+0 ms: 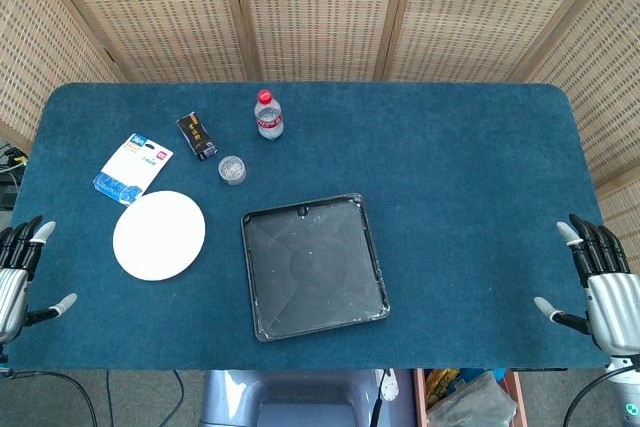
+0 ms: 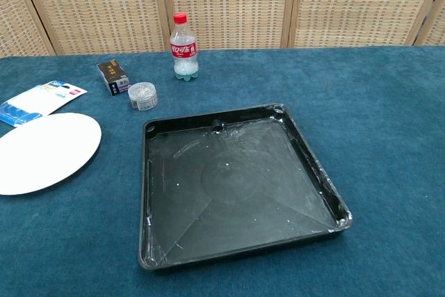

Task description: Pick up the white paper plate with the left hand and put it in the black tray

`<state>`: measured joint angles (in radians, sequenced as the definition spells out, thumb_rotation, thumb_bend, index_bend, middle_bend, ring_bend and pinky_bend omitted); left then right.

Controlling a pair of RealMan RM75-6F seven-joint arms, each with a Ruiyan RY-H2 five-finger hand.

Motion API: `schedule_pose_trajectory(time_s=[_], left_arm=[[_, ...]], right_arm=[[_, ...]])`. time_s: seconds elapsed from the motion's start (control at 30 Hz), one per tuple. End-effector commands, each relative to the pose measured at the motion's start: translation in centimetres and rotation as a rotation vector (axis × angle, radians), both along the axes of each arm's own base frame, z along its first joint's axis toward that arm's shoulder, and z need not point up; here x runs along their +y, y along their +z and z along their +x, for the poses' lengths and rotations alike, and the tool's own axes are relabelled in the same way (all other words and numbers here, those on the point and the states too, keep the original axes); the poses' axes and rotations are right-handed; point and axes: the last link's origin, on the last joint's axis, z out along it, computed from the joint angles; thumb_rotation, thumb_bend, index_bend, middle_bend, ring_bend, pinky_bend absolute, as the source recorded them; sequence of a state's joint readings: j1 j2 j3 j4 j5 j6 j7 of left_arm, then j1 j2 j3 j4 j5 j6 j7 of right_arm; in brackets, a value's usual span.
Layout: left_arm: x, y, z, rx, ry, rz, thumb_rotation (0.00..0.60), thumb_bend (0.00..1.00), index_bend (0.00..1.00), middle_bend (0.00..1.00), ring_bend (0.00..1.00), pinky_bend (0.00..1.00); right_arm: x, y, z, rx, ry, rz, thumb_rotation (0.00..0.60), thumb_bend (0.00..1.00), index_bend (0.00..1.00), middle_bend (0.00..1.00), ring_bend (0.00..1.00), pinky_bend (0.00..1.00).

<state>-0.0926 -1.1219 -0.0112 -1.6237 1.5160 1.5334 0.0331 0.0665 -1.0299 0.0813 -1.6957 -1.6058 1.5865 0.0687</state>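
The white paper plate [image 1: 159, 235] [image 2: 42, 151] lies flat on the blue table, left of the black tray [image 1: 371, 247] [image 2: 313, 158]. The tray is square, shallow and has nothing in it. My left hand [image 1: 20, 272] hovers at the table's left edge, fingers spread and holding nothing, a hand's width left of the plate. At the right edge my right hand [image 1: 598, 282] is likewise spread and holds nothing. The chest view shows neither hand.
Behind the plate lie a blue-and-white packet [image 1: 133, 167] [image 2: 38, 99], a small dark box [image 1: 196, 135] [image 2: 113, 76] and a small round tin [image 1: 232, 169] [image 2: 142, 95]. A clear bottle with a red cap [image 1: 269, 114] [image 2: 183, 48] stands further back. Wicker screens close off the rear.
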Motion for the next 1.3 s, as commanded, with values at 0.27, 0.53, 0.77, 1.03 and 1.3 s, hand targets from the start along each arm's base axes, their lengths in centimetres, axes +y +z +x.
schedule_pose_trajectory(time_s=[0.27,0.53,0.77,1.03,1.3], left_arm=[[0.6,-1.2,-0.6,0.014,0.008,-0.043,0.600,0.00,0.00,0.00,0.00,0.00],[4.3,-10.2,-2.5,-0.121,0.028,-0.196,0.600,0.14,0.05,0.00,0.00,0.00],[5.0,-13.4,-3.1,-0.161,0.003,-0.150,0.600,0.34,0.30,0.00,0.00,0.00],[5.5,-14.6,-3.0,-0.145,0.011,-0.174,0.600,0.37,0.31,0.00,0.00,0.00],[4.8,-15.7,-3.1,-0.164,0.013,-0.200,0.600,0.37,0.31,0.00,0.00,0.00]], right_arm=[[0.0,0.1,0.0,-0.014,-0.007,0.018,0.600,0.00,0.00,0.00,0.00,0.00],[0.0,0.2,0.1,-0.026,-0.003,0.025,0.600,0.00,0.00,0.00,0.00,0.00],[-0.2,0.7,-0.2,-0.054,-0.011,0.022,0.600,0.00,0.00,0.00,0.00,0.00],[-0.2,1.0,-0.3,-0.068,-0.010,0.026,0.600,0.00,0.00,0.00,0.00,0.00],[-0.2,0.9,-0.3,-0.064,-0.010,0.031,0.600,0.00,0.00,0.00,0.00,0.00]])
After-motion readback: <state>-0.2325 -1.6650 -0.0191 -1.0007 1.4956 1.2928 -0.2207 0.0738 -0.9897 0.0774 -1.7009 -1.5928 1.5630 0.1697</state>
